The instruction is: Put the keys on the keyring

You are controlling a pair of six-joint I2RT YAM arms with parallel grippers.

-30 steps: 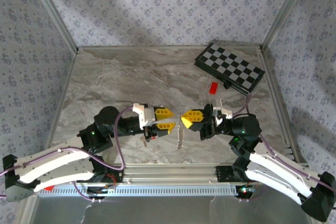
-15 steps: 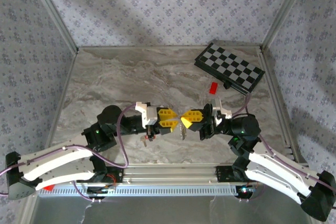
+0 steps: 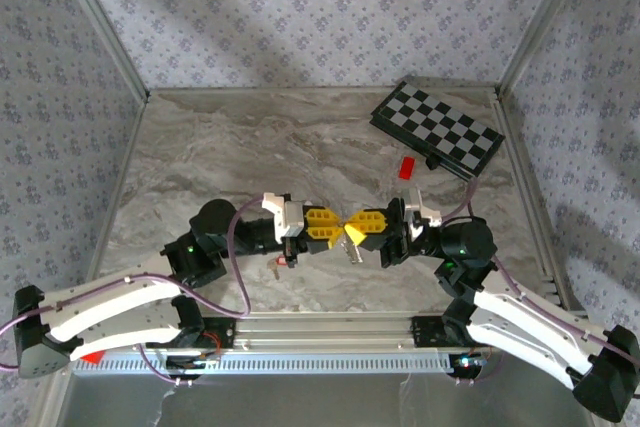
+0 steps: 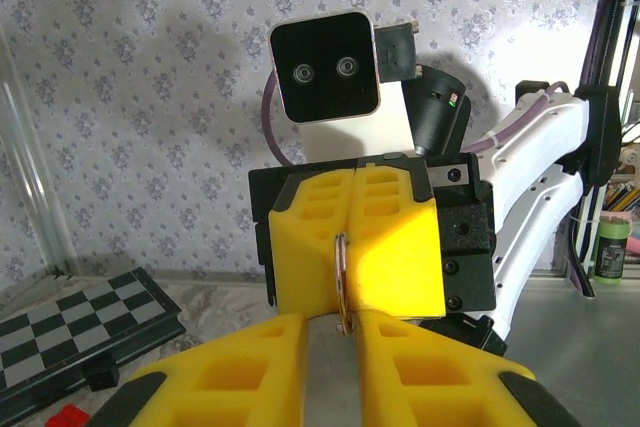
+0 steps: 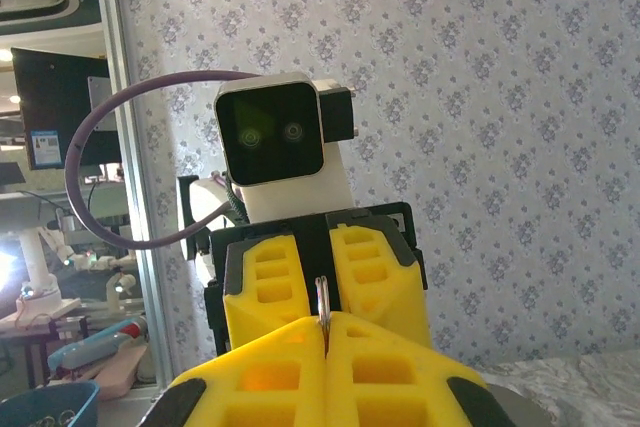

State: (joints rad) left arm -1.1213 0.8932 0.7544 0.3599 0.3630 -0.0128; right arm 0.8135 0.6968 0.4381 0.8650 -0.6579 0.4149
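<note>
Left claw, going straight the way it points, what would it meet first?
The keyring, held edge-on in the shut right claw; its lower edge seems to sit between the fingers of the left claw, though depth is unclear.

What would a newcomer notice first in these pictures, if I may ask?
Two yellow grippers meet tip to tip near the front centre of the table: the right gripper pinches a keyring, and the left gripper has its fingers either side of it. Next comes the checkerboard at the back right, with a small red block just in front of it.
</note>
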